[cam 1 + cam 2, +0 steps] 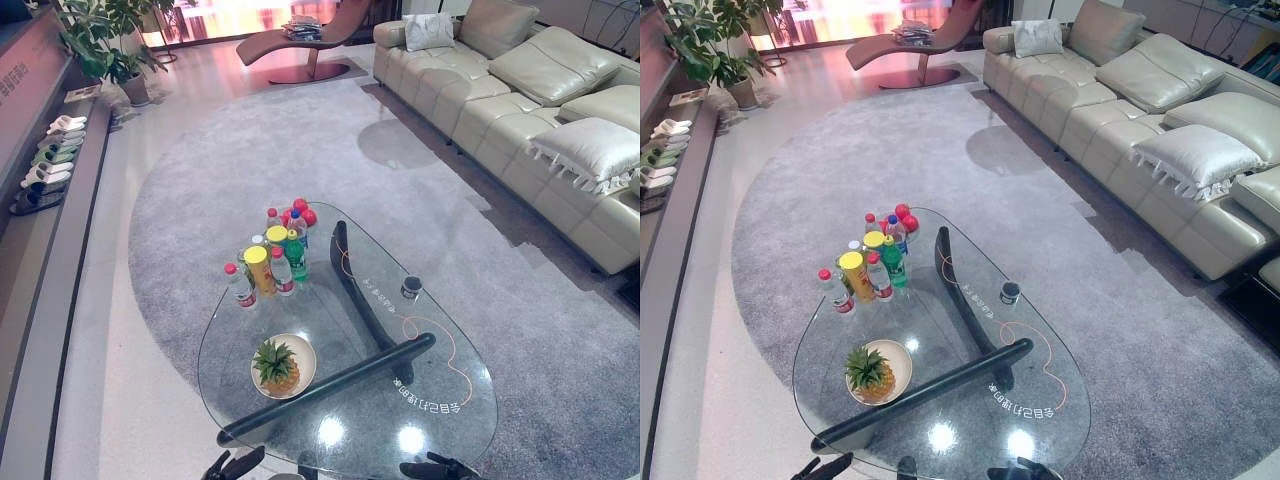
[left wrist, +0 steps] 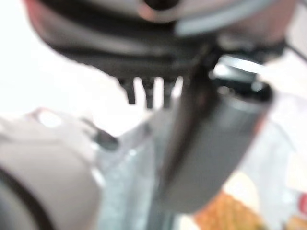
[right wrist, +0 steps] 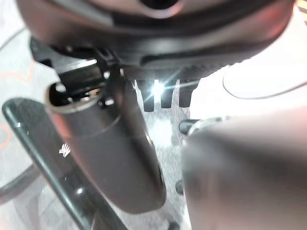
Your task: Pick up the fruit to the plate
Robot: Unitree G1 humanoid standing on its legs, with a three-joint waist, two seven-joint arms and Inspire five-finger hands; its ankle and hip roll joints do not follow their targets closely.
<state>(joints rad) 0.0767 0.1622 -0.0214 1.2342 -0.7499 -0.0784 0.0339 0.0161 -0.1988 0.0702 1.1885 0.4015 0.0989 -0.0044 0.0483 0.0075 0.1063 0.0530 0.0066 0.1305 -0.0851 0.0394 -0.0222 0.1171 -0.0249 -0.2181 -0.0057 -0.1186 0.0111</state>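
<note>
"Standing at the near edge of the glass table (image 1: 440, 330), what did you log?"

"The pineapple (image 1: 277, 365) sat on the plate (image 1: 303, 352), crown pointing away from me and toward my left, long axis tilted that way too. By that reading the fruit was already where the task wanted it."

"And your hands?"

"Both low at the table's near edge, holding nothing. My left hand (image 1: 232, 466) showed by the near-left rim, fingers spread and relaxed. My right hand (image 1: 436, 468) showed by the near-right rim, fingers straight in its own wrist view, thumb standing clear."

"Which hand was nearer the fruit?"

"The left, clearly. The pineapple lay ahead of it and slightly to my right, with the dark table strut (image 1: 330, 385) crossing between us under the glass. The right hand was well apart from it, across the table."

"Anything else on the table?"

"A cluster of bottles (image 1: 270, 262) farther off, red fruit (image 1: 300, 212) just behind them, a small dark cup (image 1: 411, 288) off to the right. If more fruit was wanted, I judged the red ones a long forward reach past the bottles."
</note>
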